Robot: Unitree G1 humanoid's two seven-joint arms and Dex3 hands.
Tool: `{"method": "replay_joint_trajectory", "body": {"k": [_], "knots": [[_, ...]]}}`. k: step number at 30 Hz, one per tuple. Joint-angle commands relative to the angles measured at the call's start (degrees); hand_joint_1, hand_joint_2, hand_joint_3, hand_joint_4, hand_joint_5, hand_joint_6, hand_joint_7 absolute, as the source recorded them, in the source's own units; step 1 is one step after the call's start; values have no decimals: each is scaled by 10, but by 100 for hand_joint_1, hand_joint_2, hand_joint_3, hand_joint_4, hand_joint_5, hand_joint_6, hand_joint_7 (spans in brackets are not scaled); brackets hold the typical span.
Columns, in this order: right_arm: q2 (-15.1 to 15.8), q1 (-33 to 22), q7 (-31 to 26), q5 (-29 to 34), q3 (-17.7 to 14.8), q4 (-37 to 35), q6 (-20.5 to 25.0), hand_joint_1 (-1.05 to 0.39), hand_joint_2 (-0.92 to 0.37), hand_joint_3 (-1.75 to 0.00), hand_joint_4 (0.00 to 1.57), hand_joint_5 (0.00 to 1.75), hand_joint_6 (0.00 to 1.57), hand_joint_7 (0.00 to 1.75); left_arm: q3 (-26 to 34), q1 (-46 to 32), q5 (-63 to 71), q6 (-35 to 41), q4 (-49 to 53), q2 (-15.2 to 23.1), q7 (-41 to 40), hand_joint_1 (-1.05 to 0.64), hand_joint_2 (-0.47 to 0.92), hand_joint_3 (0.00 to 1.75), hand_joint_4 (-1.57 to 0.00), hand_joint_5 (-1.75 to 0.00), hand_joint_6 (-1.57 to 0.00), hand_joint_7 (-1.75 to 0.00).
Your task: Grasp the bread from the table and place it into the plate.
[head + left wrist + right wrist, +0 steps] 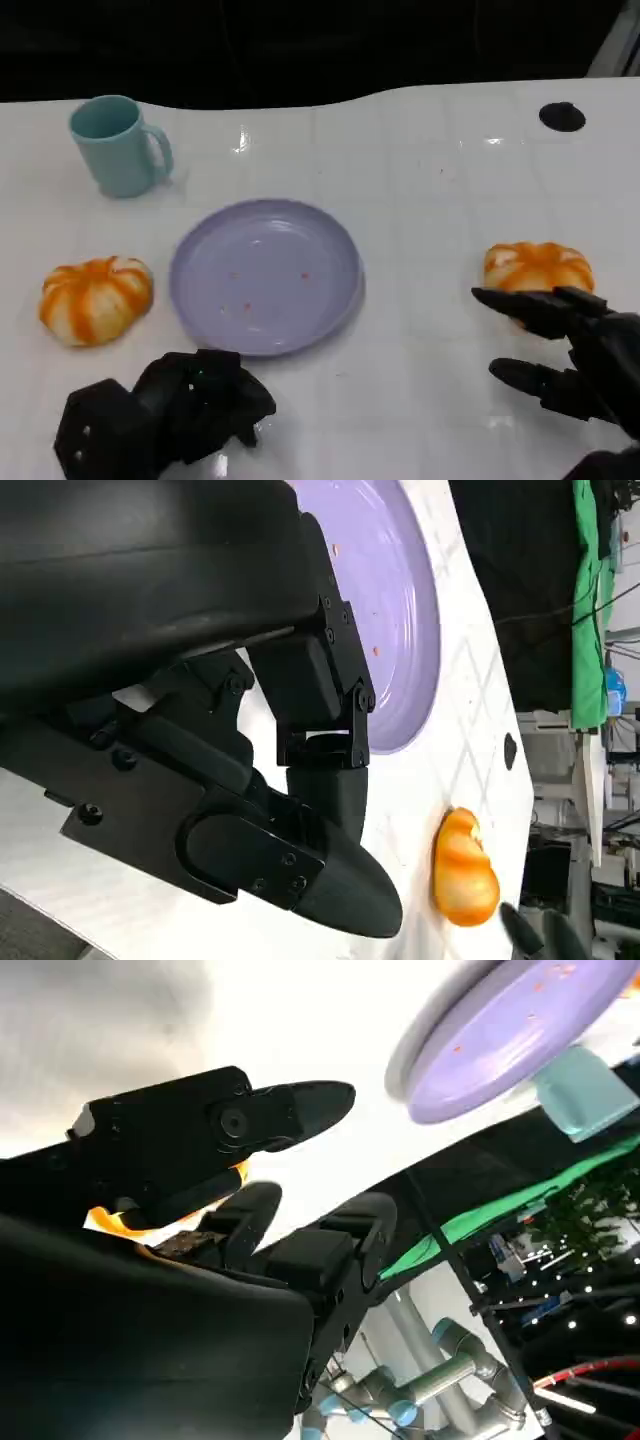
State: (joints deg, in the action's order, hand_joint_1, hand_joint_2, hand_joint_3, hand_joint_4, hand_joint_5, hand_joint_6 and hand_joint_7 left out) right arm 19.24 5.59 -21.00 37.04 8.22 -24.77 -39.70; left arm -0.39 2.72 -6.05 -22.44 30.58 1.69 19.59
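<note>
Two orange-and-white breads on the white tabletop [420, 180]: right bread [538, 268] at 3 o'clock from the purple plate [265, 275], well apart from it; left bread [96, 298] at 9 o'clock, just beside the plate's rim. Both outside the plate, which carries nothing but a few reddish specks.

Right hand [570, 350] at 6 o'clock from the right bread, fingers spread apart with nothing between them, the uppermost fingertip overlapping the bread's near edge. Left hand [165, 410] at 7 o'clock from the plate, low on the tabletop, fingers curled inward on nothing.

Judged step: reach and pre-grasp on the right bread, not yet grasped. Next move probably calls for pushing the spread fingers further around the loaf, closing gently on its soft sides, lifting, then carrying toward 9 o'clock to the plate.

Teal mug [118, 145] at 11 o'clock from the plate; small black disc [562, 116] near the far edge at 2 o'clock.

Hard to make out: whether the fingertip actually touches the bread or merely hangs above it. Right wrist view gives just a sliver of orange behind the fingers. Right hand cut off by the head view's lower-right corner.
</note>
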Motion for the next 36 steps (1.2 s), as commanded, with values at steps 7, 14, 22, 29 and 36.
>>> {"method": "replay_joint_trajectory", "body": {"k": [7,14,22,29,36], "knots": [[42,14,54,72,10,89,157,-65,-92,-9,12,9,24,0,4,-8,-3,3,3,6,4,-105,86,0,-88,-151,-128,-77],[56,46,116,102,33,104,251,-66,-92,-9,2,4,15,0,2,-13,-1,9,-9,4,-1,-105,86,0,-87,-151,-128,-78],[53,101,162,118,73,79,319,-60,-91,-4,5,7,19,2,2,-14,2,9,-10,2,-4,-105,86,0,-86,-151,-128,-78],[40,144,168,122,108,41,356,-49,-85,0,13,13,28,4,3,-16,-1,8,-13,0,-3,-105,86,0,-86,-152,-127,-79],[38,169,177,120,132,10,384,-42,-83,0,16,14,33,3,1,-21,1,11,-21,-1,-4,-105,86,0,-86,-152,-128,-79]]}}
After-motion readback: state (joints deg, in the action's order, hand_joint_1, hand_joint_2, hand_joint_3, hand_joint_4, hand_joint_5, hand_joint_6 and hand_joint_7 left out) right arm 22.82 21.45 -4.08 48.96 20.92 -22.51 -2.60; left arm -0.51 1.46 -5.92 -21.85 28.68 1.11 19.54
